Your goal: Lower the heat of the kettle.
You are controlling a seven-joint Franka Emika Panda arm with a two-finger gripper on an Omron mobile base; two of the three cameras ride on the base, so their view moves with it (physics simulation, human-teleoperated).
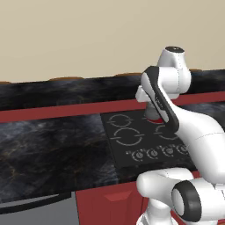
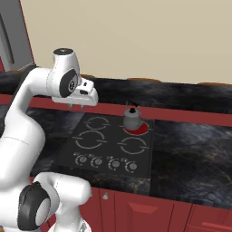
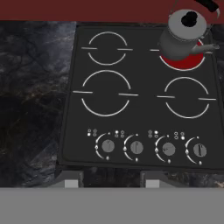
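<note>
- In the left base view the white arm [image 1: 176, 118] hides most of the kettle; just a bit of the red ring under it peeks out.
- In the hand view the top of the kettle's dark handle is cut off by the picture's edge.
- The end effector [image 3: 109, 179] shows two finger tips [image 3: 70, 180] set well apart, so it is open and holds nothing. It hangs above the front edge of the stove [image 3: 140, 92], well apart from the kettle.
- The kettle [image 2: 132, 118] stands upright on the back right burner [image 3: 181, 61], which glows red.
- In the hand view its short spout points to the right, and its handle arches over the lid.
- One kettle, four burner rings, four knobs [image 3: 136, 147] in a row along the stove's front.
- The small marks by the knobs are too tiny to read.
- The stove is set in a dark stone tabletop [image 2: 190, 145] with a red strip [image 2: 181, 115] behind it.
</note>
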